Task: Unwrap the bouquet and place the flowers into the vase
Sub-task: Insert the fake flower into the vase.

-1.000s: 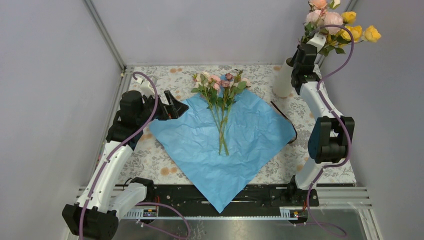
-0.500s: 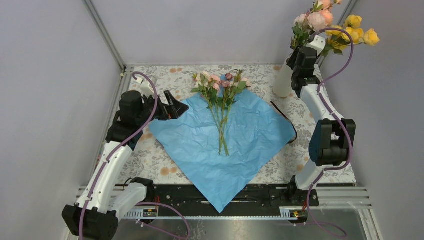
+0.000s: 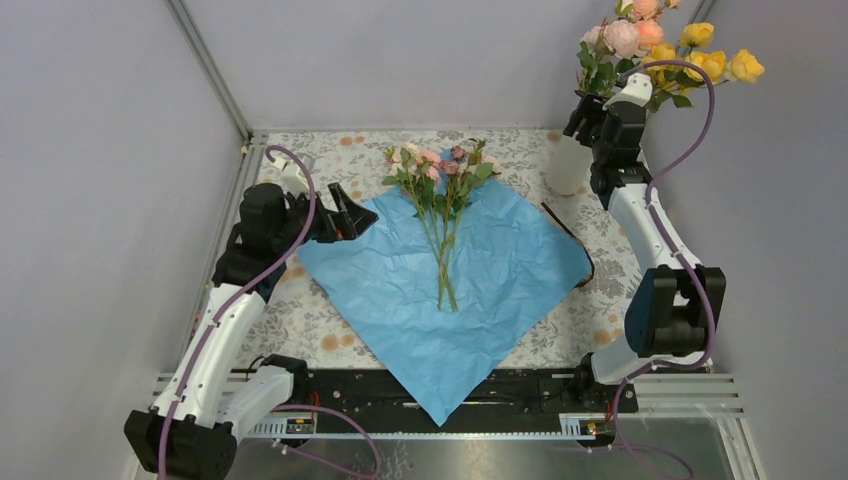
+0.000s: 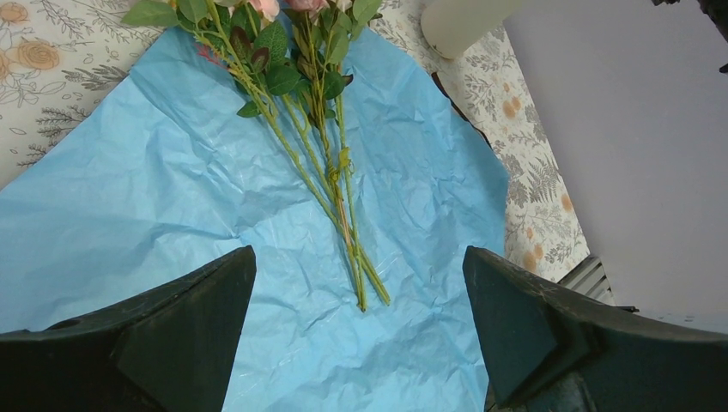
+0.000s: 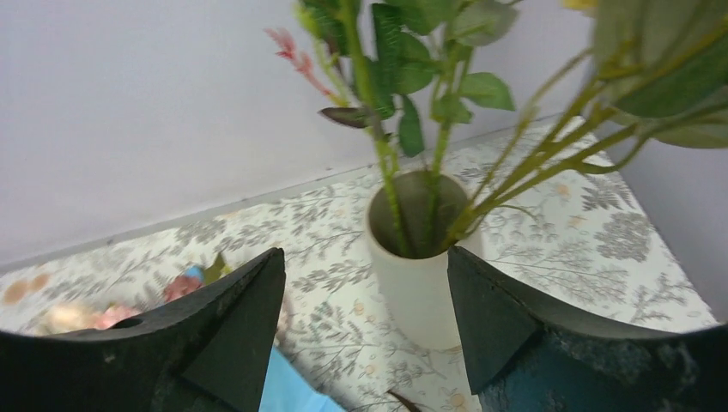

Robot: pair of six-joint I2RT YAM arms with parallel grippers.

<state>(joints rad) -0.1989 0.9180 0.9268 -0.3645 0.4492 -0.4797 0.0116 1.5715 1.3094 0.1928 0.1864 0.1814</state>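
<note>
Right gripper (image 5: 365,257) is spread wide, empty, by the vase (image 5: 412,275) far right, flowers (image 3: 660,50) inside. Left gripper (image 4: 358,255) gaping, empty, left of the paper (image 3: 450,300).

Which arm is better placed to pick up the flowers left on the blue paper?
Probably left: the left gripper is open beside the blue paper, facing the flowers; the right gripper is up at the vase.

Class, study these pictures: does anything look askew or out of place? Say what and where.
The blue paper lies skewed, its near corner hanging over the table edge onto the black rail. In the vase, the yellow flowers lean far right rather than upright.
</note>
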